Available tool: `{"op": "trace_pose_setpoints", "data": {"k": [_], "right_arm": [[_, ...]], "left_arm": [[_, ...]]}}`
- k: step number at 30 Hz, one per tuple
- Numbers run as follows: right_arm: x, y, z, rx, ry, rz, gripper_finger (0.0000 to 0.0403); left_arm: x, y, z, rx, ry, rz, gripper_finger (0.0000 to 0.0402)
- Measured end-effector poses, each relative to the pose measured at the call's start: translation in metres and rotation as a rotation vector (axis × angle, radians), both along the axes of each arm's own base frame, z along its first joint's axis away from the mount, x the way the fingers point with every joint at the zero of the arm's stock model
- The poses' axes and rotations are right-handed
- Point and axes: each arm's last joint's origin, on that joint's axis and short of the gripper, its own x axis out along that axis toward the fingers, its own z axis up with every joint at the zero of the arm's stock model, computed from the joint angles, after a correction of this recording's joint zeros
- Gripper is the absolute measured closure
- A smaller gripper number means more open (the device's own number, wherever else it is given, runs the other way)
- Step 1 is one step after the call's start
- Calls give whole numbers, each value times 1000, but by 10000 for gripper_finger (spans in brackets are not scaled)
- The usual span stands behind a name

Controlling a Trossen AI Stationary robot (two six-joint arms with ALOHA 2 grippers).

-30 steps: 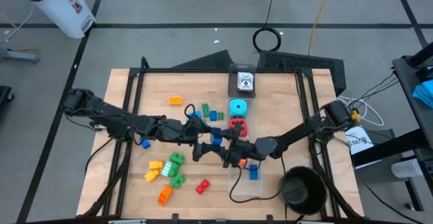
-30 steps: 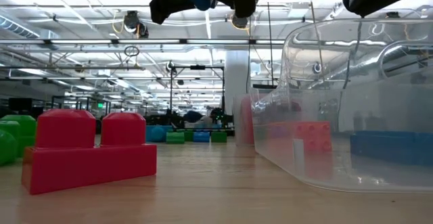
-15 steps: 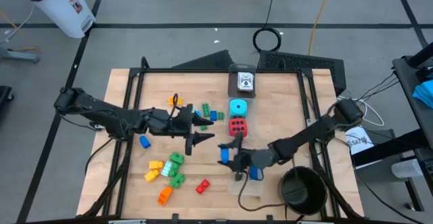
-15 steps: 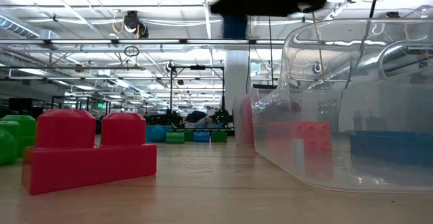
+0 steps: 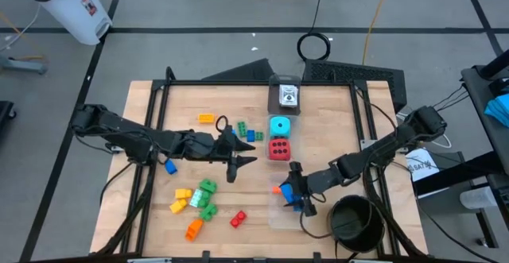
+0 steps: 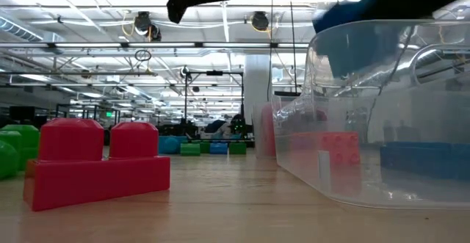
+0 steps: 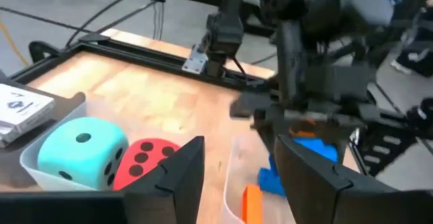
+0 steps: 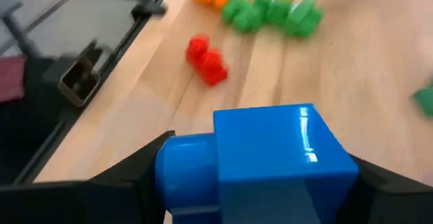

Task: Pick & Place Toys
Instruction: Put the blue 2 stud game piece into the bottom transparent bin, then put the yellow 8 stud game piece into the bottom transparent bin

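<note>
Clamping a blue brick (image 8: 270,160) between its two fingers, the right gripper (image 5: 297,191) hangs over the clear box (image 5: 277,215) at about five o'clock on the table (image 5: 334,112), where an orange brick (image 7: 252,202) and another blue brick (image 7: 272,179) already lie inside. Toward nine o'clock from it, the left gripper (image 5: 240,154) hovers mid-table with its jaws parted and nothing between them, just beside the red die (image 5: 278,148) and cyan die (image 5: 279,125). Green, yellow and orange bricks (image 5: 199,202) and a red brick (image 5: 238,218) lie scattered at seven o'clock.
</note>
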Motion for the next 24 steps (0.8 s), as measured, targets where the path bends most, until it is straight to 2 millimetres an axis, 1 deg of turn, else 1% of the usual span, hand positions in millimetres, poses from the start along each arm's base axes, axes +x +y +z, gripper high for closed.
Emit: {"op": "trace_pose_setpoints", "data": {"k": [2,4,6,8,11,14,17,19,21,24], "right_arm": [[-2,-1,-6,8,22,-11,81],[-3,-1,-6,24,24,-23,42],[-2,-2,-6,29,21,-26,17],[-2,-1,-5,29,13,-23,15],[-1,-1,-3,22,-13,-12,26],[-1,-1,-3,24,-19,-11,26],[-1,-1,-3,23,-17,-11,24],[-1,-1,-3,23,-18,-12,24],[-1,-1,-3,23,-18,-11,24],[-1,-1,-3,17,-24,-6,24]], "left_arm": [[2,3,-2,-12,5,13,225],[2,4,-3,-12,18,16,229],[2,6,-4,-11,29,23,231],[2,8,-5,-17,42,31,228],[1,12,-8,-6,70,50,220],[-7,21,-13,24,180,107,216],[-17,38,-22,44,323,236,214],[-24,55,-30,18,427,327,208],[-32,76,-39,-33,542,397,191],[-46,112,-52,-155,699,495,152]]}}
